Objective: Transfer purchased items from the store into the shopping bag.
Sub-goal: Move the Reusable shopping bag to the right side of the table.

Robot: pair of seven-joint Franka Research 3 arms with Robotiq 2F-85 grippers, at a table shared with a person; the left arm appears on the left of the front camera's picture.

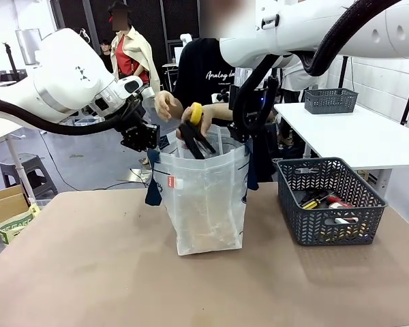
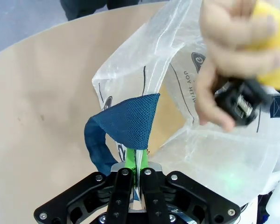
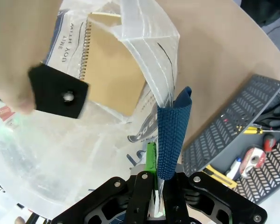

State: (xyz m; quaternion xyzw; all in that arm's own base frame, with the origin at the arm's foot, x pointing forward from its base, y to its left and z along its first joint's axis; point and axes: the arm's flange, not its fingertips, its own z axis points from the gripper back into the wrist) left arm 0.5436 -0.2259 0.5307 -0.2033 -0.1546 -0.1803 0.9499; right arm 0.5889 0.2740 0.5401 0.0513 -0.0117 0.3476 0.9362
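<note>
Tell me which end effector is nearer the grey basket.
Right. The right end effector grips the bag on the side next to the basket; the left end effector grips the opposite side, the bag between it and the basket.

light: bright, even | shadows: soft beside basket [image 1: 327, 231] | blur: person's hand [image 2: 228, 60] | wrist-view edges: warped

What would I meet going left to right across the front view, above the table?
Left gripper → yellow-and-black tool the person holds → right gripper → dark grey basket. The shopping bag spans the middle, so it has no single place.
</note>
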